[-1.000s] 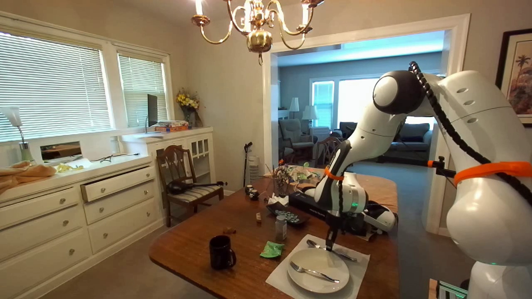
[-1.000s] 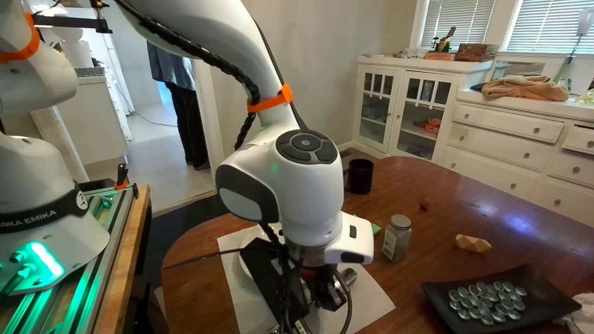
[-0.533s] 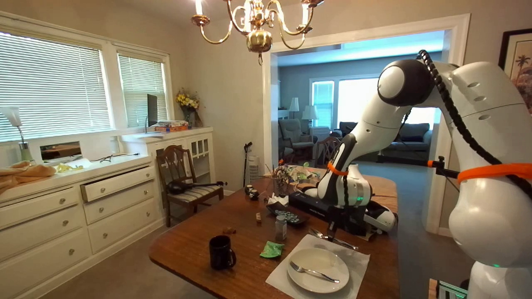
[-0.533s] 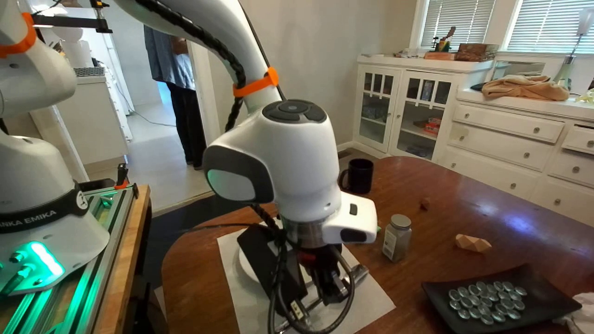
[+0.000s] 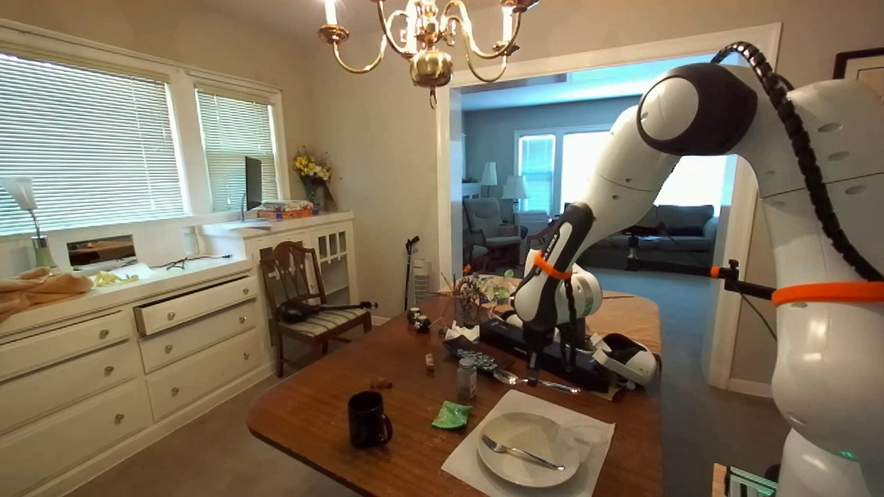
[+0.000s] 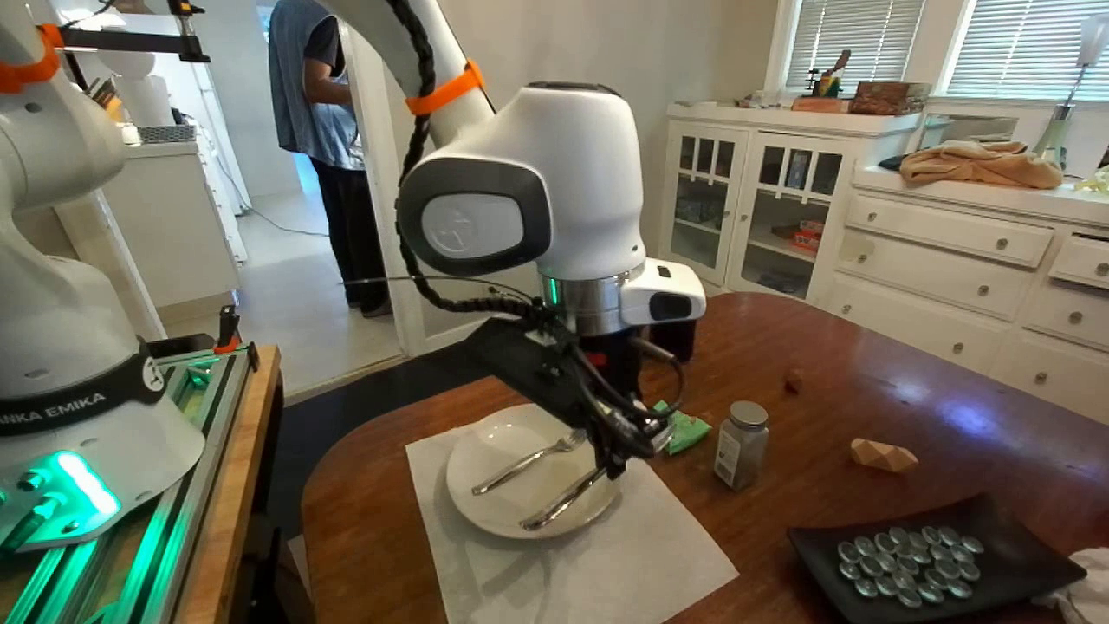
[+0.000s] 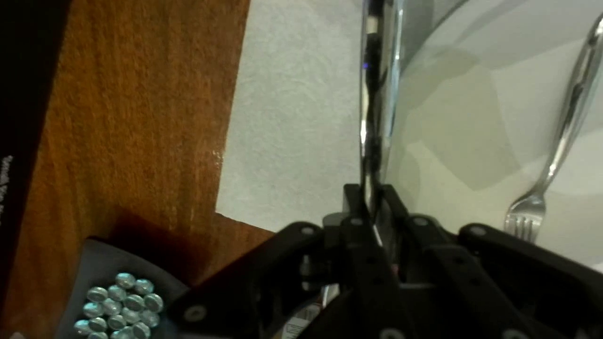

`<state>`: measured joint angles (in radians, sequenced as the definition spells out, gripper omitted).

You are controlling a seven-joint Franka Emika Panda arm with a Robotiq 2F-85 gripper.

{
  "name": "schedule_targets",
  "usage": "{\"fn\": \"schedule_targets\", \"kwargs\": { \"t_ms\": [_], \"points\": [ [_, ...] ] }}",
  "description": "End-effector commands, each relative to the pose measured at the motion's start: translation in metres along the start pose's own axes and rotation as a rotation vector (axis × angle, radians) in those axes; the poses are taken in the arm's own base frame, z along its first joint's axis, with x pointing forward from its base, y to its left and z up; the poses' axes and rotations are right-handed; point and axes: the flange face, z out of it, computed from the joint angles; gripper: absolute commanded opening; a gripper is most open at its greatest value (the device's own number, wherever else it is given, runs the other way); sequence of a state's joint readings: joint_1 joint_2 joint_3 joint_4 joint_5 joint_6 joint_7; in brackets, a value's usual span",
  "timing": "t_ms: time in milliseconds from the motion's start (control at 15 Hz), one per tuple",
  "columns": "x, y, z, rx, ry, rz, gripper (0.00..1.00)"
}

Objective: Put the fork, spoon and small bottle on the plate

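My gripper (image 7: 370,197) is shut on the spoon (image 7: 372,117) and holds it in the air. In an exterior view the spoon (image 5: 558,386) hangs level, its handle toward the robot base side; in an exterior view its handle (image 6: 563,501) overlaps the plate. The fork (image 5: 523,453) lies on the white plate (image 5: 497,431), tines toward the mug side; it also shows in the wrist view (image 7: 565,136). The small bottle (image 6: 742,446) stands upright on the table beside the placemat. In the wrist view the gripper mostly hides the bottle.
The plate sits on a pale placemat (image 6: 658,555). A green packet (image 5: 452,415) and a black mug (image 5: 368,420) stand nearby. A black tray of glass beads (image 6: 1022,563) and a wooden block (image 6: 882,454) lie past the bottle. A long black box (image 7: 28,94) lies at the side.
The gripper has risen with the spoon in it, lifting it off the placemat. The hand has tilted, and the plate and fork have come into view. Fork, plate and bottle have stayed put.
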<state>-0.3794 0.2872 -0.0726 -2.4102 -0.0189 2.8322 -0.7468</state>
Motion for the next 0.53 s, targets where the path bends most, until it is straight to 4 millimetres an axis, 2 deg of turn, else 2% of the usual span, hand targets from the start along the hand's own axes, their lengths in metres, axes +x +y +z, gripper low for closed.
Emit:
{"fn": "schedule_targets", "kwargs": {
  "t_ms": [0,267,467],
  "points": [
    [0.015,-0.023,-0.002,0.056,-0.045,-0.036,0.03],
    [0.011,-0.046,0.005,0.125,-0.069,-0.036,0.03],
    [0.005,-0.056,0.015,0.156,-0.051,-0.008,0.03]
  ]
}}
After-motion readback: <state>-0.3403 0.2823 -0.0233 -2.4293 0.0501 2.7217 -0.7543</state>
